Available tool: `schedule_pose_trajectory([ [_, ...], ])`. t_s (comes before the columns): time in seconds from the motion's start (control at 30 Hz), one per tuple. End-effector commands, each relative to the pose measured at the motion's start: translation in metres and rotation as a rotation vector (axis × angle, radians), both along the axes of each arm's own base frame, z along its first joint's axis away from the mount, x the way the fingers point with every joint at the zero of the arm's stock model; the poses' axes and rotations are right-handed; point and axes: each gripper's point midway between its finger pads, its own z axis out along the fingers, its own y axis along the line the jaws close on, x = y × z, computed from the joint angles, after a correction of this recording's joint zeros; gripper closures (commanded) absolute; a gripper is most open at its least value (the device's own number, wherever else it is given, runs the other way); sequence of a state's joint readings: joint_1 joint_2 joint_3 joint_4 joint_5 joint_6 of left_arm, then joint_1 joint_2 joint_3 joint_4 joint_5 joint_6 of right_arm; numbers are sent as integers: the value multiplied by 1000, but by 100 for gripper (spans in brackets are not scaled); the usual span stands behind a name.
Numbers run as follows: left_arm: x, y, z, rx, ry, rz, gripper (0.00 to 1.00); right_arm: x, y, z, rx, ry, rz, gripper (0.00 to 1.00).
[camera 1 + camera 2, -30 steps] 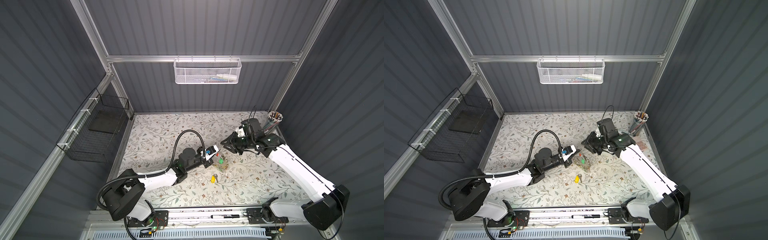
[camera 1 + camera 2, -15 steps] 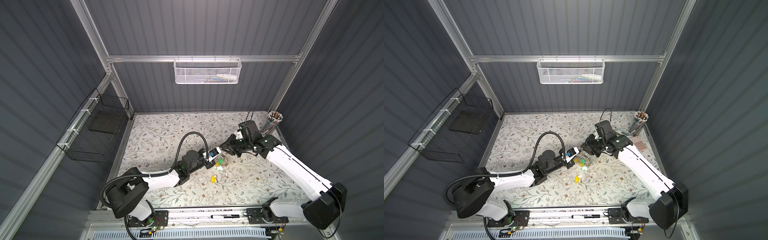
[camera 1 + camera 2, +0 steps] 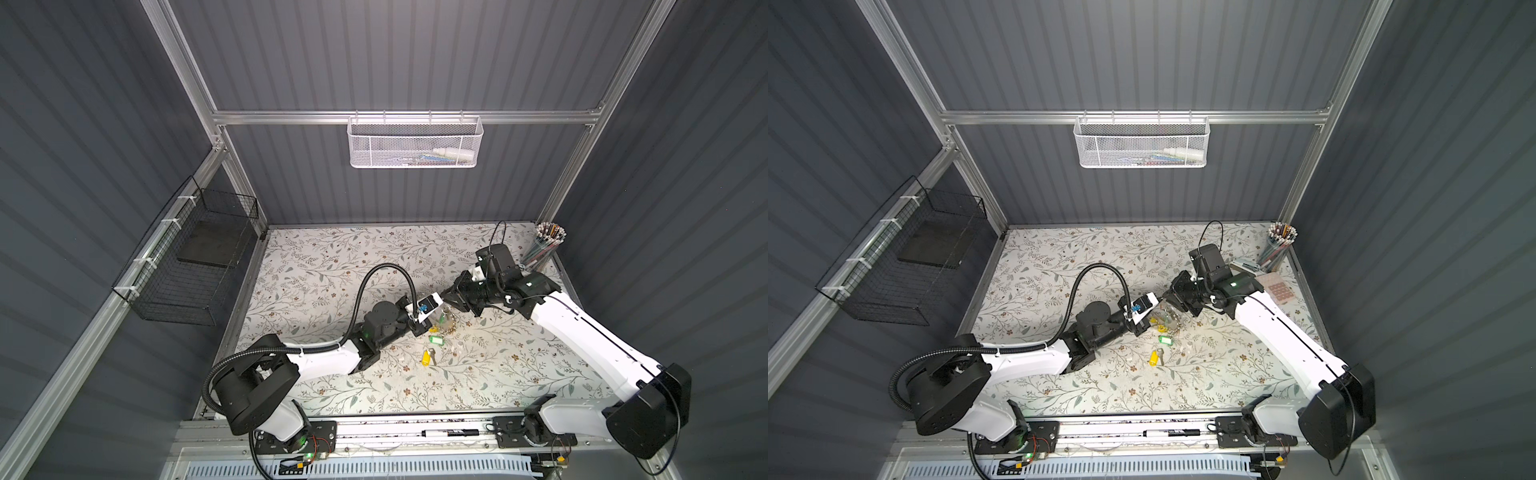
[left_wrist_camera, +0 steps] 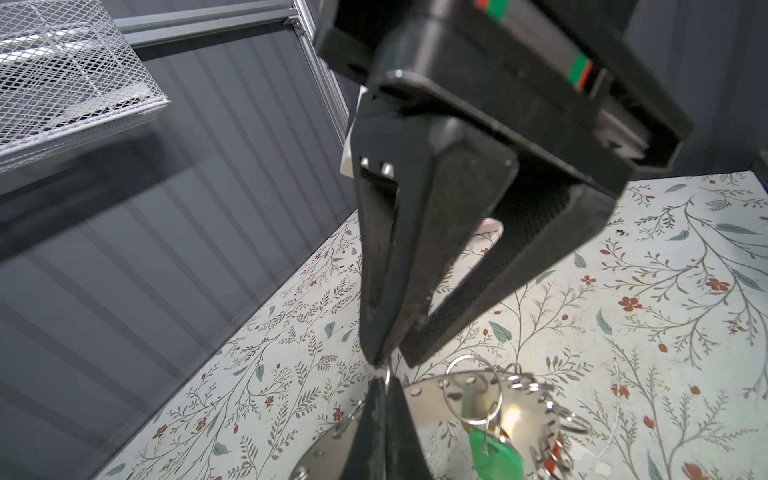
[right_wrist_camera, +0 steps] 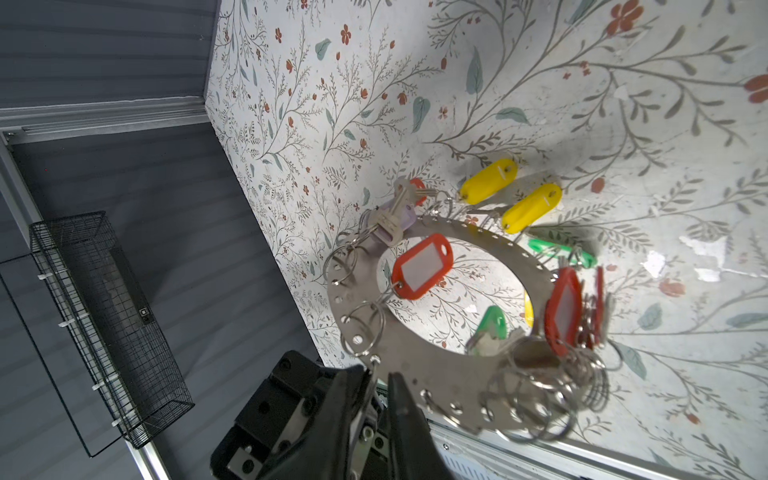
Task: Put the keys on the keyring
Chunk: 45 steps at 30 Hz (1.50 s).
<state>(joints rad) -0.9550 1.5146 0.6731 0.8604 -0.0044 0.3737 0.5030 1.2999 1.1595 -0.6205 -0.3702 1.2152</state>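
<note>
The keyring, a flat grey metal hoop hung with small split rings, is held tilted above the table near its middle. My left gripper is shut on its rim. My right gripper meets it tip to tip, open by a narrow gap with a split ring in the gap. On the hoop hang keys with red, green and purple tags. Two yellow tags lie by its rim. A yellow-tagged key lies loose on the table.
A pencil cup stands at the back right corner, with a pink card near it. A white mesh basket hangs on the back wall and a black wire basket on the left wall. A marker lies on the front rail.
My right gripper has eased down and left to the hoop's rim, and its jaws have narrowed. The left arm has shifted slightly right, still holding the keyring.
</note>
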Motion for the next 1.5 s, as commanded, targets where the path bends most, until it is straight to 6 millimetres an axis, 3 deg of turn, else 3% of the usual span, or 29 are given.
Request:
schedule_pose_trajectory([
  [0.0,1,-3,36,-105,-65,4,100,-2,0,-9,-8,22,-9,82],
  [0.4,3,-5,28,-77,-70,16,100,-2,2,-12,6,26,-9,95],
  [0.77,6,-10,20,-45,-72,24,100,-5,3,-15,18,28,1,100],
  [0.9,5,-11,17,-47,-66,14,84,-6,1,-16,12,24,0,100],
  [1.17,0,-10,20,-62,-51,0,64,2,0,-7,-11,-54,20,100],
  [1.37,-15,1,28,-46,45,-59,46,13,9,15,-65,-288,223,100],
  [1.47,-19,19,35,-47,158,-86,45,11,11,28,-110,-406,347,100],
])
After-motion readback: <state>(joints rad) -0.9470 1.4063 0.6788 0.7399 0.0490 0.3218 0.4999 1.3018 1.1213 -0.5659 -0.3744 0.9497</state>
